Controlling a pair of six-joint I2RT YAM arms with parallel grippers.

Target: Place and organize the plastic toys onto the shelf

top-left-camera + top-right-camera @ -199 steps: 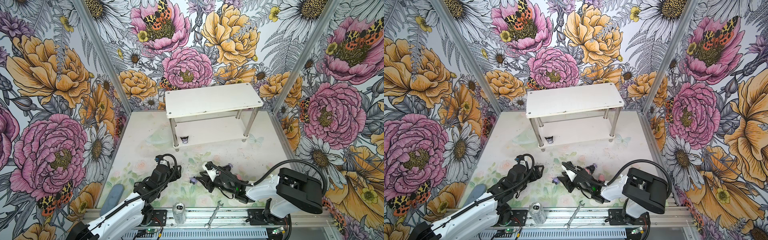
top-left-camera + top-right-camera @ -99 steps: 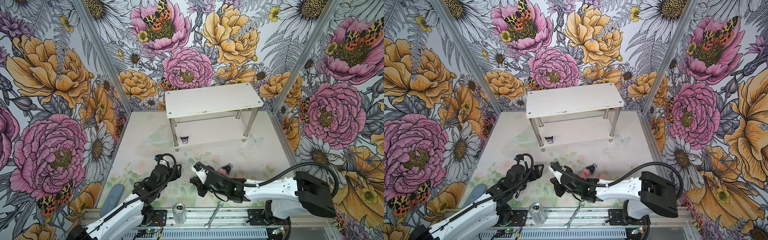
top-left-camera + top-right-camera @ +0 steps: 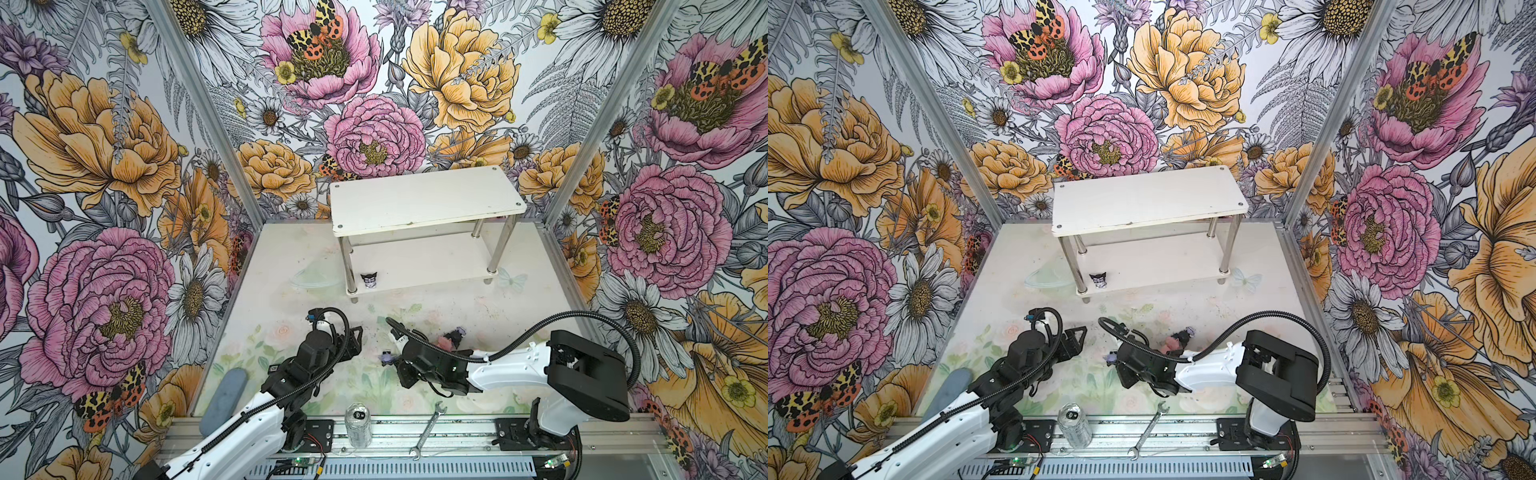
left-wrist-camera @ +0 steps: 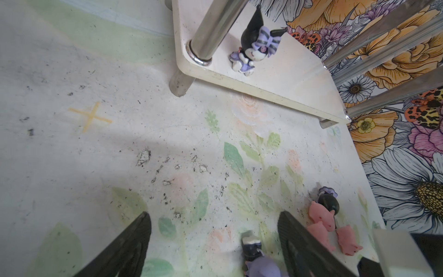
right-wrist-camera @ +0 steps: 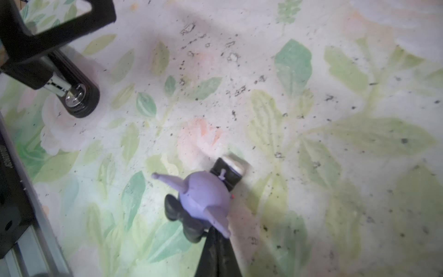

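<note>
The white two-tier shelf (image 3: 424, 199) (image 3: 1146, 199) stands at the back; one black-purple figurine (image 3: 369, 280) (image 4: 255, 49) stands on its lower tier by the front left leg. A second purple figurine (image 5: 206, 191) (image 3: 386, 358) lies on the mat. My right gripper (image 5: 217, 239) (image 3: 397, 363) is shut, its tip touching that figurine's ear. My left gripper (image 4: 215, 239) (image 3: 353, 340) is open and empty, just left of that figurine. Three pink pigs (image 4: 320, 213) (image 3: 444, 341) and another dark figurine (image 4: 328, 200) lie behind the right wrist.
A clear drink can (image 3: 358, 424) and a silver wrench (image 3: 428, 430) rest on the front rail. A grey-blue oblong pad (image 3: 226, 397) lies at the front left. Flowered walls close in three sides. A yellow cross (image 4: 90, 116) marks the mat.
My right gripper moved down to the lying purple figurine, and closed from partly open to shut. The left arm stayed still.
</note>
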